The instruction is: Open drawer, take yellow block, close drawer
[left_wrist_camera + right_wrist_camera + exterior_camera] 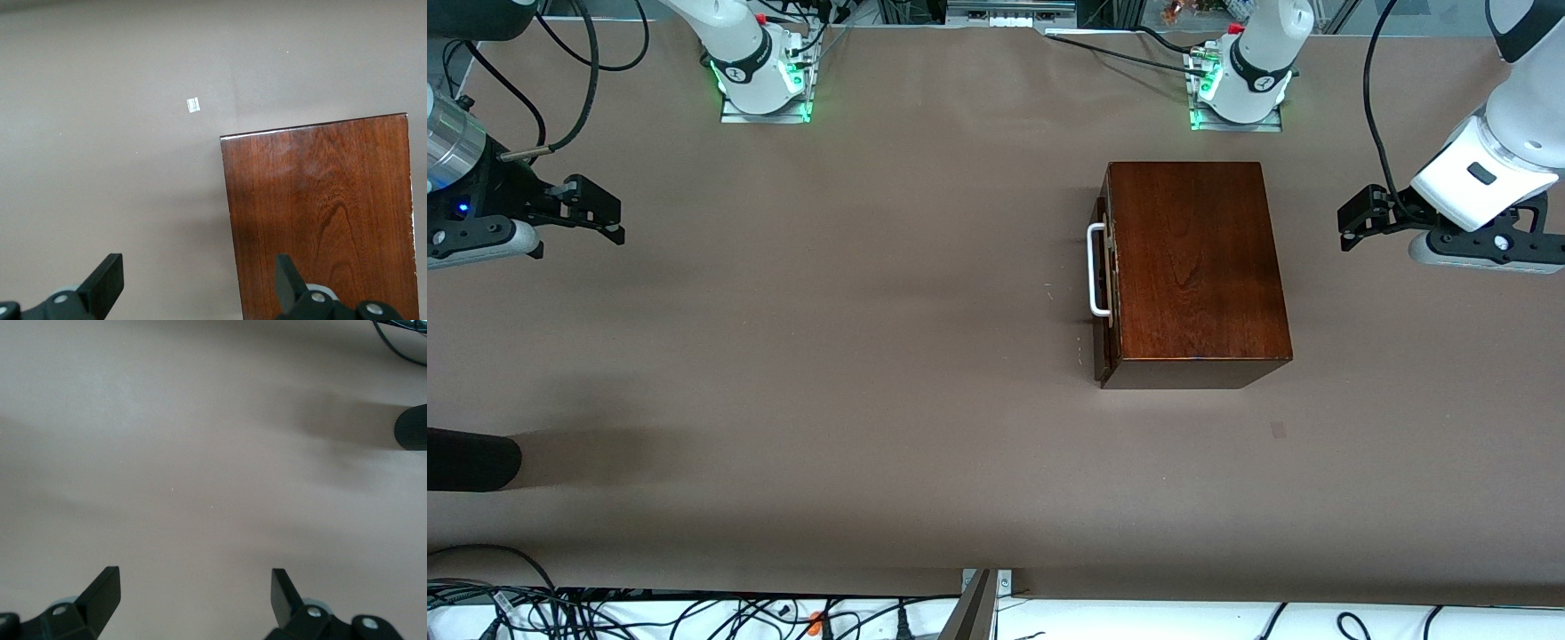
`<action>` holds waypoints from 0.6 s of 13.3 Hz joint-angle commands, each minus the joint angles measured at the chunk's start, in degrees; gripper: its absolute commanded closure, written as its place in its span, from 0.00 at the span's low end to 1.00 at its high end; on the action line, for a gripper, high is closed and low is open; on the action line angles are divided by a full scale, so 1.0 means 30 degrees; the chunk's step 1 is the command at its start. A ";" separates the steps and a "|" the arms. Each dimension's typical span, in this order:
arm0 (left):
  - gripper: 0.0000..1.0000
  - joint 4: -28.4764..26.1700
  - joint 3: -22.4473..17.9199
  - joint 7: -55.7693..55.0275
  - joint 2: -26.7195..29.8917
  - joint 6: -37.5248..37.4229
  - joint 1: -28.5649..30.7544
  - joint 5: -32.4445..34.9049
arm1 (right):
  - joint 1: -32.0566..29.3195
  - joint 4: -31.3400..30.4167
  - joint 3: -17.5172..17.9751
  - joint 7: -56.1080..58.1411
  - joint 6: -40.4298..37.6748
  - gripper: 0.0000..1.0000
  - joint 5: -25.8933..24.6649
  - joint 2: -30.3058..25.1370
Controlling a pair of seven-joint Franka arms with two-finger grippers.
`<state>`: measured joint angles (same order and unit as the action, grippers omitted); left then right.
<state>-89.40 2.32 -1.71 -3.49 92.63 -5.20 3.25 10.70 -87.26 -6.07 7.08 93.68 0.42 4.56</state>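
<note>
You have nothing done yet, by the look of it: the drawer [1104,283] sits pushed fully into the wooden box [1192,267], its white loop handle [1096,270] untouched and facing the right arm's end of the table. The yellow block is nowhere to be seen; you would judge it to be inside the shut drawer, though nothing confirms that. Opening, taking and closing all remain.

Your left gripper [1356,219] hangs just beside the box, toward the left arm's end of the table, its fingers spread wide and pinching nothing; its wrist view looks down on the box's lid. Your right gripper [596,212] waits well apart from the box, over bare table at the right arm's end, fingers also spread wide and empty.

The table [854,373] wears a plain brown cover, with a small pale tag [193,105] near the box. Both arm bases glow green; cables run along the table's edges.
</note>
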 commanded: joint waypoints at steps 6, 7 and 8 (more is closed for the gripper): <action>0.00 0.0708 -0.0011 0.0248 -0.0331 -0.0437 -0.0114 -0.0118 | -0.0051 0.0288 0.0033 0.0071 -0.0112 0.00 -0.0080 0.0063; 0.00 0.0737 -0.0012 0.0248 -0.0331 -0.0437 -0.0143 -0.0176 | -0.0051 0.0288 0.0033 0.0100 -0.0112 0.00 -0.0080 0.0063; 0.00 0.0738 -0.0012 0.0219 -0.0331 -0.0437 -0.0172 -0.0293 | -0.0051 0.0288 0.0033 0.0072 -0.0112 0.00 -0.0080 0.0063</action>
<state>-89.40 2.47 -1.71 -3.50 92.62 -5.35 3.26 10.70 -87.26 -6.07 7.08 93.68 0.42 4.56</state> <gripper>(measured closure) 0.000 0.000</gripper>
